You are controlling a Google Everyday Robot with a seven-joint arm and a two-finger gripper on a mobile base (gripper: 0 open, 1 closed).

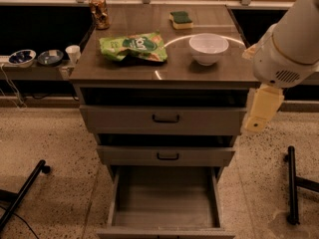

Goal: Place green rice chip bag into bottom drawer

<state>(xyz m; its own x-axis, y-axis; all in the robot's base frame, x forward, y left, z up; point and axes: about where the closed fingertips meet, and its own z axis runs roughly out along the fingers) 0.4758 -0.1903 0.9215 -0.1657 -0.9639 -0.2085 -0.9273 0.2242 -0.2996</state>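
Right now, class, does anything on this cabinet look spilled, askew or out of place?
Nothing is spilled or damaged. The green rice chip bag lies crumpled on the cabinet top, while the bottom drawer stands pulled out. The gripper hangs beyond the cabinet top's right edge.

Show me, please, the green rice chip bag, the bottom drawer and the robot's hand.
green rice chip bag (139,44), camera view, on its dark logo.
bottom drawer (164,195), camera view, on its bare grey floor.
hand (256,117), camera view, at the right, on its cream lower part.
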